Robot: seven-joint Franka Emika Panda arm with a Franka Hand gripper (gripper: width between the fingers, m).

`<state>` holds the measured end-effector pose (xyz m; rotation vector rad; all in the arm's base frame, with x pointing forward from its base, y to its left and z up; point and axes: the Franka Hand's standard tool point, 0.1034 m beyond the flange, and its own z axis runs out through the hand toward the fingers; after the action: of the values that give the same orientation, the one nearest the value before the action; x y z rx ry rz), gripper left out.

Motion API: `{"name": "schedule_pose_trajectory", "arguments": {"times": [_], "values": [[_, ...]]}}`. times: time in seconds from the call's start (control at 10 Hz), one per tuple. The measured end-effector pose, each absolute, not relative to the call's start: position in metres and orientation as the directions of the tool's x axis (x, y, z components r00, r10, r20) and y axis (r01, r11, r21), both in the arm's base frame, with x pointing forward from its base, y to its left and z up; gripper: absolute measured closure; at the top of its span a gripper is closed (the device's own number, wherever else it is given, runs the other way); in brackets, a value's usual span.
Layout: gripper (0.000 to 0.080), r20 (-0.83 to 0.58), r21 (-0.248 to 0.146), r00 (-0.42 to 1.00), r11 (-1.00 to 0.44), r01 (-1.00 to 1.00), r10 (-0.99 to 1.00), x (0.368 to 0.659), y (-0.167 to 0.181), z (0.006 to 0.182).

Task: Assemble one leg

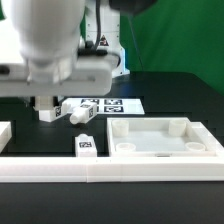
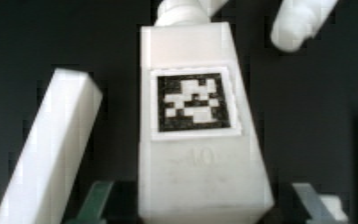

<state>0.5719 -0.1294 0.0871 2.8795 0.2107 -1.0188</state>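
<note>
Left: pincer (image 1: 45,110) raised above table (image 1: 40,140), closed on near end of leg (image 1: 74,113) in wrist view. Risk of skewing leg if held off-centre, or of nudging white part (image 2: 60,150) just beside. Right: tabletop (image 1: 165,138), well apart. Matte black table, green curtain (image 1: 175,40) behind.

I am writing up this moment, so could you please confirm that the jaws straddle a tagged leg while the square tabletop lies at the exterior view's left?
Not quite: the exterior view shows the tabletop at its right, not its left. The rest holds: the jaws of the gripper do straddle a tagged leg, as the wrist view shows.
</note>
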Motion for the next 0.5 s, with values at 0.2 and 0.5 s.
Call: {"name": "schedule_pose_trajectory", "arguments": {"times": [0.2,0.5], "values": [[0.0515,-0.514,0.051,0.849,-0.984,0.168,0.118,0.592,-0.134,0.082],[0.0514,-0.395,0.062,0.915,-0.992,0.111,0.078,0.592,-0.117,0.101]]}}
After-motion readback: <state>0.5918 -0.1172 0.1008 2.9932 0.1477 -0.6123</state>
